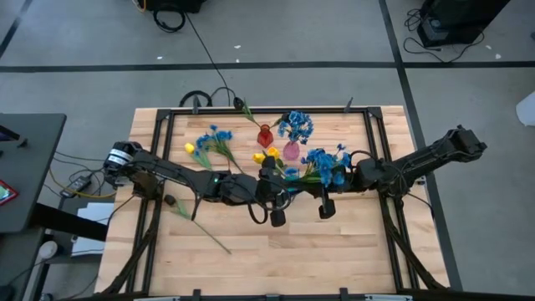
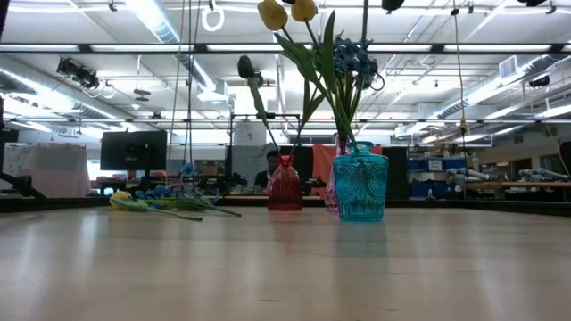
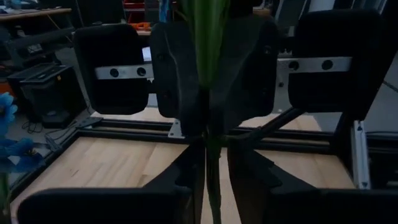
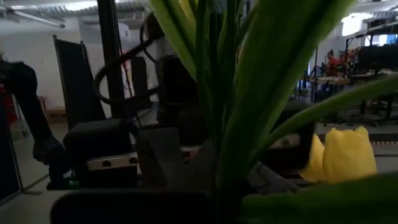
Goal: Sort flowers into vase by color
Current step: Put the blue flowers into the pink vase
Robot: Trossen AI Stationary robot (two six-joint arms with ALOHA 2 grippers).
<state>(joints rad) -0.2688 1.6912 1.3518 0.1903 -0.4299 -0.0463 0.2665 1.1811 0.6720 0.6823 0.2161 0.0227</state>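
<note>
Meeting over the middle of the bench (image 1: 334, 251), both arms reach in high from opposite sides, nearly level, wrists turned toward each other around a yellow tulip stem (image 3: 208, 124). The right claw (image 1: 326, 207) is pinched shut on that stem's leafy part, with a yellow bud (image 4: 345, 155) just beside its fingers. The left claw (image 1: 276, 213) faces it, its fingers (image 3: 180, 180) close either side of the same stem; whether they clamp it or have just slackened I cannot tell. Below both claws stands the teal vase (image 2: 360, 187), holding yellow and blue stems, with the red vase (image 2: 285, 185) beside it. More flowers (image 1: 209, 144) lie behind the left arm. These stems look light, springy and slick, with floppy leaves, so I'd grip the bare stalk low, under the leaves, never the soft bud.
</note>
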